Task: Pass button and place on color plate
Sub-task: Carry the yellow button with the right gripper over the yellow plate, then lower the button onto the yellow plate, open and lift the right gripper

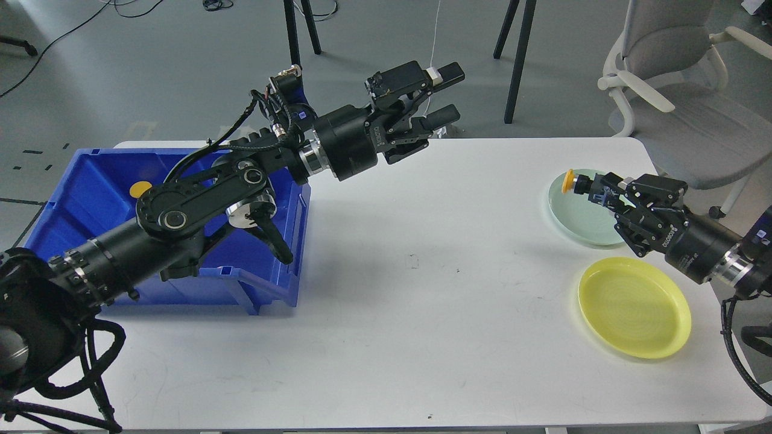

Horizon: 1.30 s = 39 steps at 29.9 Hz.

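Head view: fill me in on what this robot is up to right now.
The right pincer is shut on a yellow button, holding it at the left edge of the pale green plate. The yellow plate nearer the robot lies bare. The left pincer hangs open and empty over the far table edge. Another yellow button lies in the blue bin.

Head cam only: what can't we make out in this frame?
- Blue bin interior: mostly hidden by the left arm; only one yellow button shows.
- Right gripper: fingertips small and dark; the grip on the yellow button is unclear.
- Pale green plate: right rim covered by the right gripper.
- Both arms: bases cut off by the frame edges.
- Left gripper: open, nothing visible between its fingers.
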Tool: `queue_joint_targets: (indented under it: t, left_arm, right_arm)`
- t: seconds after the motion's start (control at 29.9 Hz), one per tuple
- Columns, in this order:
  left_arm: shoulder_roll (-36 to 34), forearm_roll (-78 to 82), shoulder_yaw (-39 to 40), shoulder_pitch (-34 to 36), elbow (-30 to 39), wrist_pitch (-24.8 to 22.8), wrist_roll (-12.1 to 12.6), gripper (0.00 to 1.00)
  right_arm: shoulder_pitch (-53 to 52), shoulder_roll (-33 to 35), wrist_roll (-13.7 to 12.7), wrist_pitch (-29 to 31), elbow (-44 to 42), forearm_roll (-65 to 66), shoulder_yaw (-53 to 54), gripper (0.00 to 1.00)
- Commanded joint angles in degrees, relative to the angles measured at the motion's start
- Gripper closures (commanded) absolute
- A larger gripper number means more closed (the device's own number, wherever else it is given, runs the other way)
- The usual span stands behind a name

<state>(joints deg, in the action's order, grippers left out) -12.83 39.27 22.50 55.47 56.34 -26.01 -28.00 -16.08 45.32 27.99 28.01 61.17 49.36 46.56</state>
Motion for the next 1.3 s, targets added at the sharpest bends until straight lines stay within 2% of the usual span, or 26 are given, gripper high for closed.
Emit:
queue_joint_targets:
  t: [0.0,0.17,0.33,0.6,0.87,1.07,1.27]
  left_arm:
    - [0.0,0.0,0.0,0.1,0.0,0.0,0.0,0.21]
    - [0.0,0.0,0.0,0.0,0.0,0.0,0.0,0.21]
    - [0.0,0.0,0.0,0.0,0.0,0.0,0.0,0.21]
    - [0.0,0.0,0.0,0.0,0.0,0.0,0.0,0.21]
    - [0.1,0.0,0.0,0.0,0.0,0.0,0.0,0.21]
    - [0.1,0.0,0.0,0.0,0.0,0.1,0.0,0.21]
    - [0.1,0.0,0.0,0.0,0.0,0.1,0.0,0.21]
  right_arm:
    - [1.8,3.2,0.0,-1.4,0.5,8.4,-0.2,0.85]
    - [0.6,8.5,0.0,-3.2,1.1,17.7,-0.2,0.85]
    - [-2.4,13.1,0.0,-3.9,2.4,33.8,-0.4,0.85]
    - [-7.4,14.4,0.0,-3.8,2.7,51.2,-7.9,0.86]
    - [-14.8,13.0,0.0,-3.8,2.8,52.5,-17.4,0.85]
    - [-15.5,11.1,0.0,-3.8,2.5,52.5,-20.2,0.83]
    - [-15.5,10.5,0.0,-3.8,2.5,52.5,-20.2,0.71]
